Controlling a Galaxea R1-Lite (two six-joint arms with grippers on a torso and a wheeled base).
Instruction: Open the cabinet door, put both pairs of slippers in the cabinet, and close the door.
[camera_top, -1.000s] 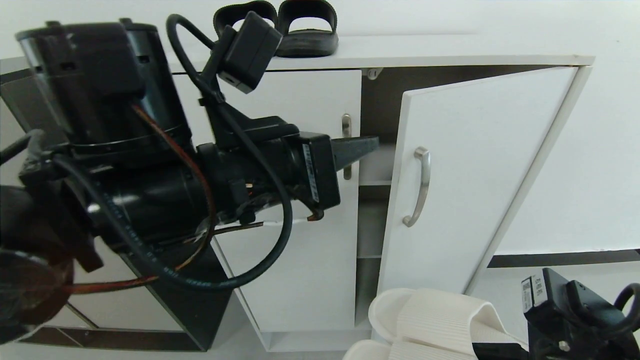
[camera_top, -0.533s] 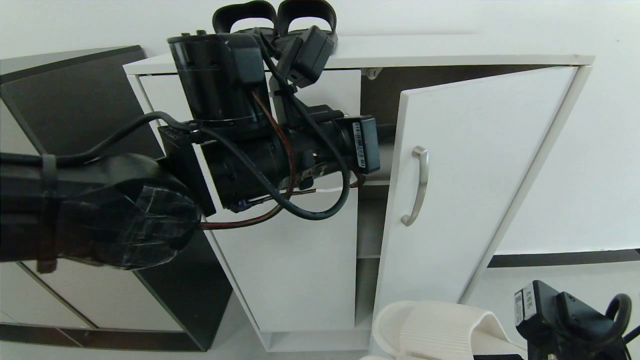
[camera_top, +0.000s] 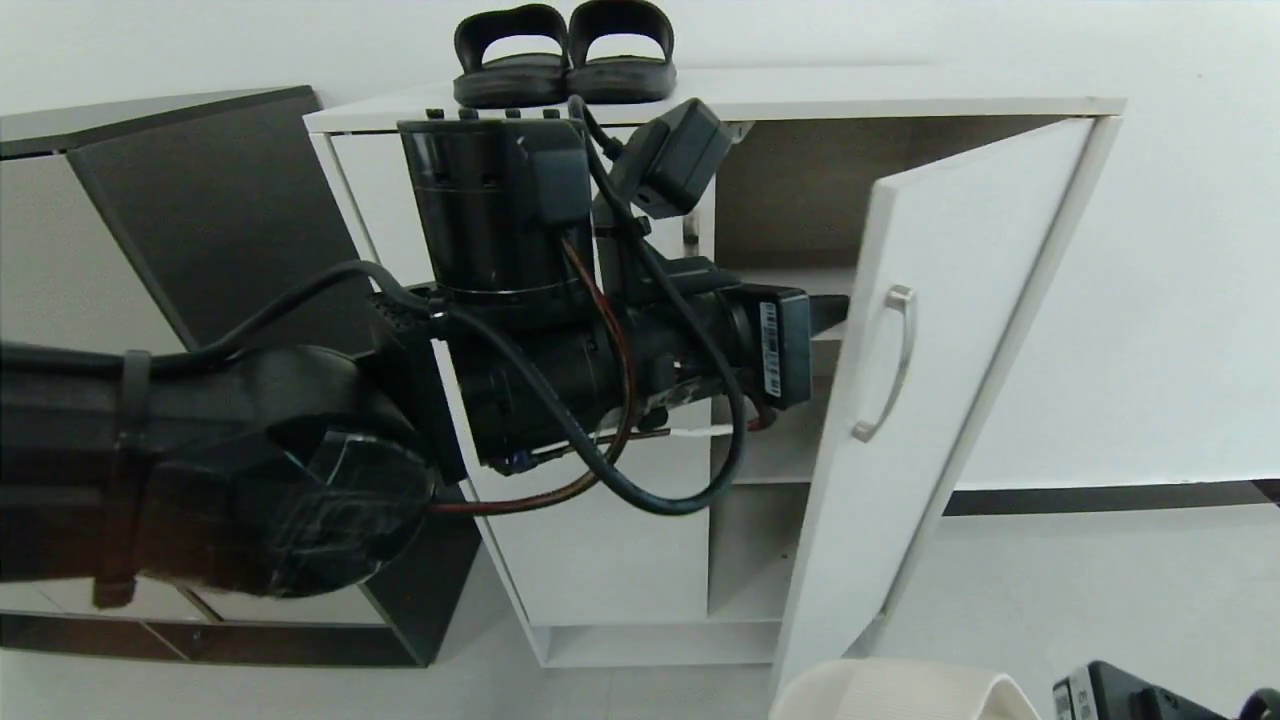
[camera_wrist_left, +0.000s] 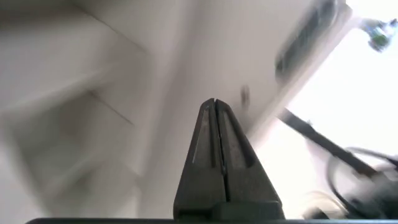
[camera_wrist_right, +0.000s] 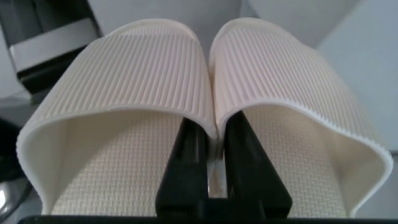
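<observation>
White door is seen ajar at centre right, its free edge beside the closed, empty left gripper. Cream slippers are pinched by the right gripper; black slippers are set atop the cabinet, top centre.

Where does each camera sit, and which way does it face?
Head view: robot's head, facing cabinet; left arm, left gripper by open door.
Left wrist view: left wrist, facing into cabinet; shut left gripper shows.
Right wrist view: right wrist, facing cream slippers clamped in right gripper.
Shared: head and right wrist views, cream slippers.
</observation>
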